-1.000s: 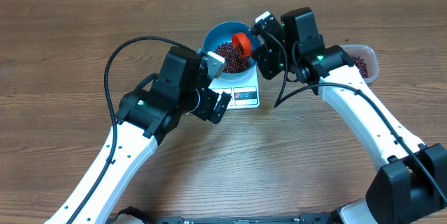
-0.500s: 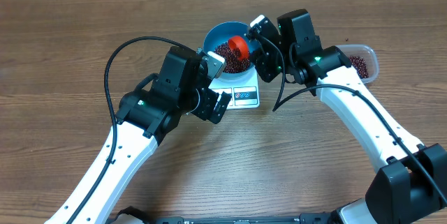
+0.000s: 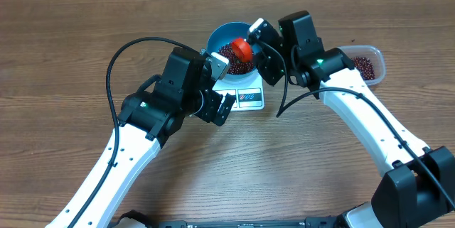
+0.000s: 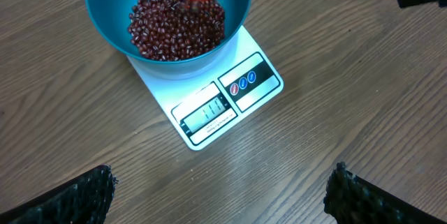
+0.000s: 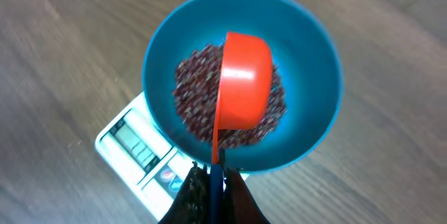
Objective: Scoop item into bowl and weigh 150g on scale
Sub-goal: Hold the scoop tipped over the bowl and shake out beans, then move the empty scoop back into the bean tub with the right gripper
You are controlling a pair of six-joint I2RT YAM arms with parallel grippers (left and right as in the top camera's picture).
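Note:
The teal bowl (image 3: 219, 34) stands on the white scale (image 3: 249, 97) and holds a heap of dark red-brown beans (image 3: 233, 62). My right gripper (image 3: 257, 42) is shut on the handle of an orange-red scoop (image 3: 242, 45), which hangs tipped on its side over the beans. In the right wrist view the scoop (image 5: 244, 84) covers the middle of the bowl (image 5: 314, 63), with the gripper (image 5: 216, 182) clamped on its thin handle. My left gripper (image 4: 220, 199) stands wide open over bare wood, just in front of the scale (image 4: 246, 53), with nothing between its fingers.
A small clear plastic tub (image 3: 368, 63) with more beans sits to the right of the bowl, beside the right arm. The left arm's black cable (image 3: 117, 61) loops over the table at the left. The scale's display (image 4: 208, 111) faces the left gripper.
The right gripper has hardly moved, keeping the scoop over the bowl and turning it a little. The left arm has not moved.

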